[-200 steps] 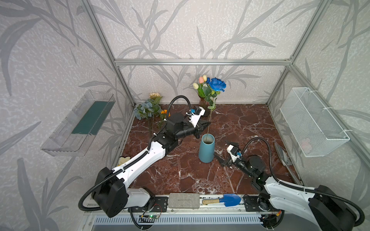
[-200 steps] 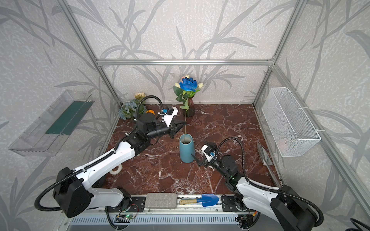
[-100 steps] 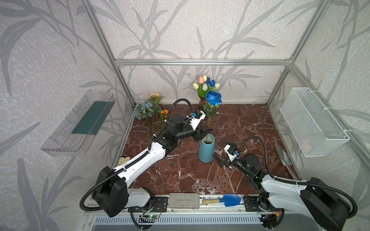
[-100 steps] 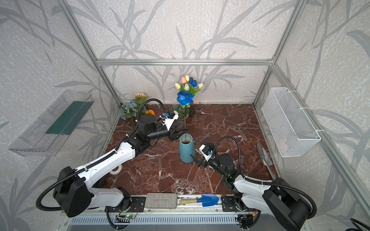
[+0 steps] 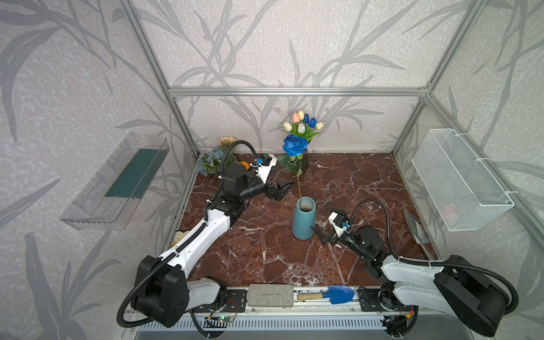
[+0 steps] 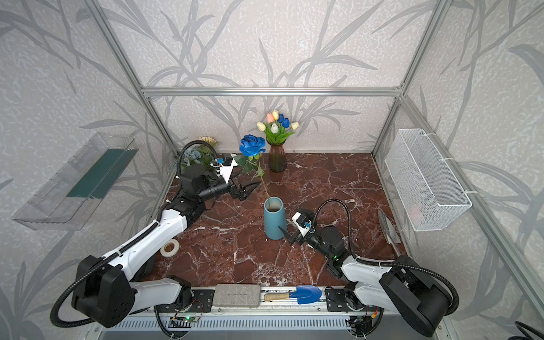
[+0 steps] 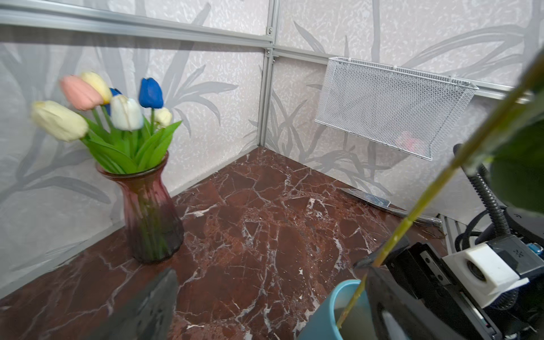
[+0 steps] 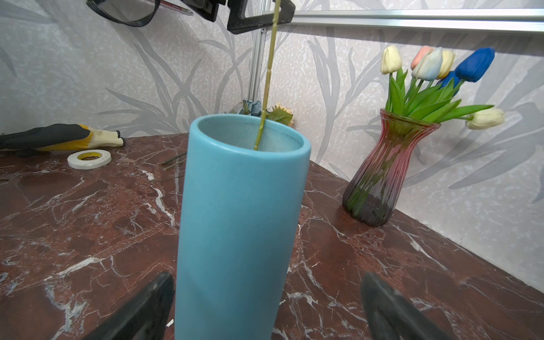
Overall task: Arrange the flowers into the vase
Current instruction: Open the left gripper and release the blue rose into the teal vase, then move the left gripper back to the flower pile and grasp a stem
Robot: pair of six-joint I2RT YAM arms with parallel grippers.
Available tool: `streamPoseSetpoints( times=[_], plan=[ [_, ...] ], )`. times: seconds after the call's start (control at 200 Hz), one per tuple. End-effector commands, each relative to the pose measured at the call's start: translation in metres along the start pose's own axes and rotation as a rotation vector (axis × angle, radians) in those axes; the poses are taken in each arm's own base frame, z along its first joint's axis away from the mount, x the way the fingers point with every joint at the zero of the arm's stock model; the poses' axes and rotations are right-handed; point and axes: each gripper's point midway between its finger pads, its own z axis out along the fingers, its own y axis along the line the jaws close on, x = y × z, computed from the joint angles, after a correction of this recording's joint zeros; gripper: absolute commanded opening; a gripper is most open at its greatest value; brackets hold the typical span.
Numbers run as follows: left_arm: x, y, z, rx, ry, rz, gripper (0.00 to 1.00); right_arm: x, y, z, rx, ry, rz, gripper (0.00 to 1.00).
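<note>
Tabletop [image 5: 353, 182]: dark red marble with white veins, walls on three sides. Blue vase [image 5: 303, 219] stood upright near middle. Pink glass vase [image 6: 277, 157] stood upright at back wall, well apart from blue vase. Bunch of loose flowers [image 5: 213, 160] was in back left corner, against walls. White tape roll [image 6: 170, 248] lay flat near left edge. Black-and-yellow glove [image 8: 59, 138] lay near it. Few thin stems [image 8: 174, 161] lay on marble, partly hidden behind blue vase. Grey flat blade [image 6: 388, 226] lay along right edge.
</note>
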Motion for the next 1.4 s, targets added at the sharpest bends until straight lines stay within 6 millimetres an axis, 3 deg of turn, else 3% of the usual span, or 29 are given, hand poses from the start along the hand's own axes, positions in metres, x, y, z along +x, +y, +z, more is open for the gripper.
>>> streamPoseSetpoints(
  times=[0.0,0.155,0.25,0.335,0.505,0.6,0.65,0.715,0.855,0.905,1.22,1.395],
  plan=[
    [-0.037,0.006,-0.025,-0.054,-0.197,0.050,0.99,-0.021,-0.002,0.002,0.005,-0.074,-0.007,0.99],
    [-0.022,0.026,-0.029,-0.162,-0.151,0.060,0.96,-0.021,-0.001,0.002,0.001,-0.079,-0.008,0.99],
    [-0.003,0.062,-0.033,-0.356,-0.063,0.049,0.85,-0.021,-0.003,0.001,0.013,-0.075,-0.011,0.99],
    [0.013,0.100,-0.050,-0.583,-0.051,0.018,0.85,-0.022,-0.002,0.000,0.009,-0.083,-0.007,0.99],
    [0.047,0.154,-0.081,-0.827,-0.003,-0.089,0.83,-0.021,-0.005,0.000,0.027,-0.078,-0.011,0.99],
    [0.083,0.196,-0.101,-0.995,0.138,-0.236,0.78,-0.023,-0.004,0.000,0.020,-0.091,-0.006,0.99],
    [0.104,0.215,-0.108,-1.055,0.235,-0.318,0.70,-0.022,-0.004,0.000,0.021,-0.088,-0.004,0.99],
    [0.132,0.231,-0.112,-1.092,0.386,-0.410,0.64,-0.021,-0.004,0.001,0.024,-0.084,-0.005,0.99],
    [0.179,0.250,-0.115,-1.140,0.630,-0.463,0.61,-0.022,-0.003,-0.001,0.020,-0.092,-0.005,0.99],
    [0.187,0.254,-0.118,-1.159,0.701,-0.476,0.51,-0.021,-0.004,0.000,0.026,-0.087,-0.007,0.99],
    [0.206,0.285,-0.151,-1.302,0.908,-0.465,0.49,-0.022,-0.003,0.001,0.014,-0.085,-0.012,0.99],
    [0.221,0.299,-0.148,-1.270,0.959,-0.444,0.48,-0.022,-0.001,0.001,0.006,-0.084,-0.011,0.99]
  ],
)
